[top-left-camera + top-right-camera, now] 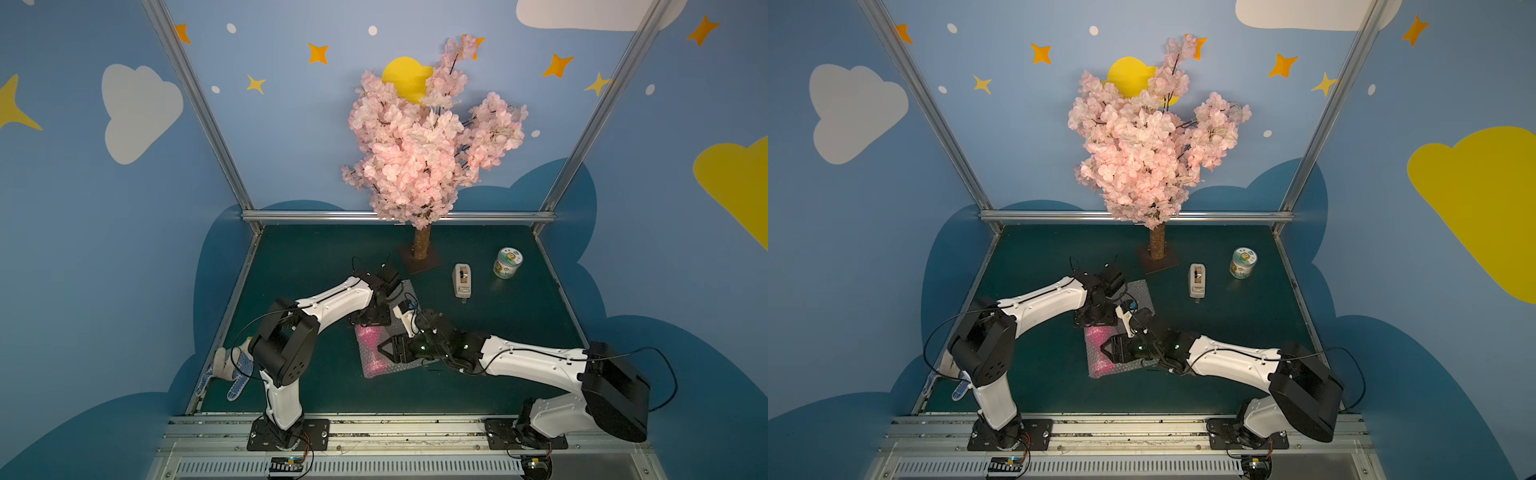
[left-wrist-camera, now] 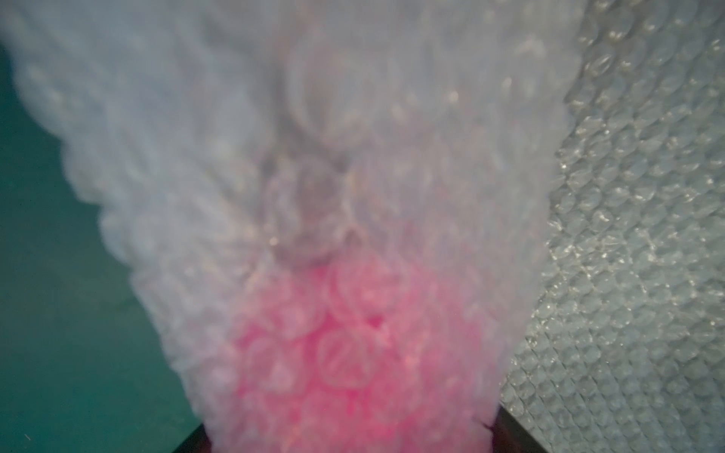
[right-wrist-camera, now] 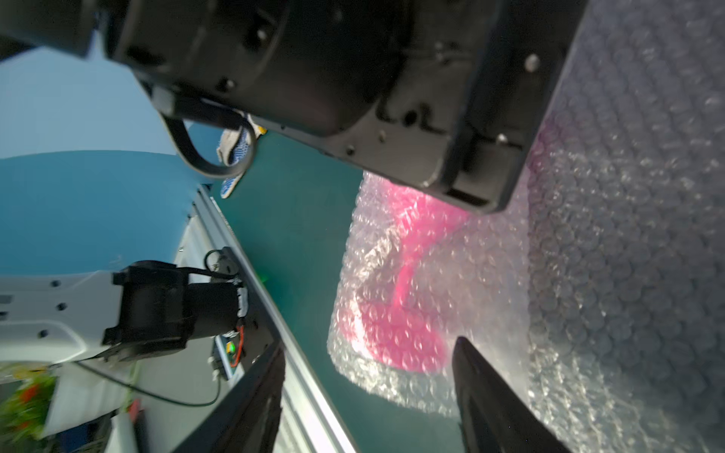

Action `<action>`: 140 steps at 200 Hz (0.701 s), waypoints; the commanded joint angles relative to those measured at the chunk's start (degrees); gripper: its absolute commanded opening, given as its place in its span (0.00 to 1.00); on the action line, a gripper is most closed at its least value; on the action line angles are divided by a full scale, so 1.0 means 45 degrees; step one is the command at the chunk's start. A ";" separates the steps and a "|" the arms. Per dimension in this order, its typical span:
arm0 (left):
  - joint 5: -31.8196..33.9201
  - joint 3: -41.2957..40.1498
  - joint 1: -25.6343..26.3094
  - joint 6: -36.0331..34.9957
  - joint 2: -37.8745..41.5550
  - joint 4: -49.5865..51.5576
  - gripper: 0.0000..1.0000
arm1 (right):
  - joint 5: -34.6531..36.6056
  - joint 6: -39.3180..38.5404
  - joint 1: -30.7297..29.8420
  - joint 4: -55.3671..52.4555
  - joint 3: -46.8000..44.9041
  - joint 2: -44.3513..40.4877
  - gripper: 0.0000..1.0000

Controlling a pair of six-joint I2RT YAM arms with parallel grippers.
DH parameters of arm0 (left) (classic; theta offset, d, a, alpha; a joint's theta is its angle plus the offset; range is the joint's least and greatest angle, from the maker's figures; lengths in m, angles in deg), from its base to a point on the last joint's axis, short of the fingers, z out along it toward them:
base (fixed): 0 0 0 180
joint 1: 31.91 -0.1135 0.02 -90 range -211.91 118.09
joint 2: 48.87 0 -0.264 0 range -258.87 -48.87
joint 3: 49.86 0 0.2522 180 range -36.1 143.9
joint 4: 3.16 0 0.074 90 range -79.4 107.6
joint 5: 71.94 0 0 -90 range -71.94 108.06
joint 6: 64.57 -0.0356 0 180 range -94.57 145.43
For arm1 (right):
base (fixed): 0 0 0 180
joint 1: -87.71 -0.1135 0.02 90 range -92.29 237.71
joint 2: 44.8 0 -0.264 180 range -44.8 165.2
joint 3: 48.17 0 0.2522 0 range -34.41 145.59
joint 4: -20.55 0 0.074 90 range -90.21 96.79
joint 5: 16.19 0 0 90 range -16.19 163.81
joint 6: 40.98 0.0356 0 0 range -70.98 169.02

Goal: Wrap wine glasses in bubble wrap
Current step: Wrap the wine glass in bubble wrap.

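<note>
The pink wine glass [image 1: 368, 340] lies on its side on the green mat, covered by the bubble wrap [image 1: 1140, 289], which is folded over it. My left gripper [image 1: 371, 321] comes down from above onto the cup end. In the left wrist view its jaws stand wide, with the wrapped wine glass [image 2: 353, 372] filling the gap between them. My right gripper [image 1: 383, 350] reaches in from the right beside the bundle and is open. In the right wrist view its fingertips [image 3: 461, 347] stand far apart, just short of the wrapped foot of the wine glass [image 3: 404, 333], with nothing held.
A white tape dispenser [image 1: 462, 280] and a green-labelled jar [image 1: 508, 262] stand at the back right. A blossom tree's trunk [image 1: 422, 245] rises at the back middle. A dotted work glove [image 1: 228, 370] lies at the left edge by the left arm.
</note>
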 commanded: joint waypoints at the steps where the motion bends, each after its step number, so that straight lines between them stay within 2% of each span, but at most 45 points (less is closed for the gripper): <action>1: -0.0568 0.0053 -0.0105 -0.0071 -0.0575 0.0552 0.83 | 0.2363 -0.0513 -0.0598 -0.1524 0.0697 0.0714 0.68; 17: -0.0705 0.0029 -0.0164 0.0000 -0.0614 0.0523 0.83 | 0.3076 -0.0367 -0.0979 -0.1306 0.0761 0.0974 0.69; 27: -0.0927 -0.0033 -0.0251 0.0072 -0.0624 0.0457 0.83 | 0.3227 -0.0319 -0.1158 -0.1049 0.0758 0.1132 0.74; 51: -0.1204 -0.0082 -0.0368 0.0141 -0.0576 0.0355 0.83 | 0.3397 -0.0266 -0.1465 -0.0808 0.1060 0.1696 0.75; 113: -0.1233 0.0019 -0.0390 0.0123 -0.0683 0.0396 0.83 | 0.3496 -0.0365 -0.1680 -0.1421 0.2384 0.3083 0.75; 140: -0.1282 0.0058 -0.0442 0.0140 -0.0664 0.0405 0.83 | 0.3306 -0.0445 -0.1655 -0.1854 0.2694 0.3558 0.71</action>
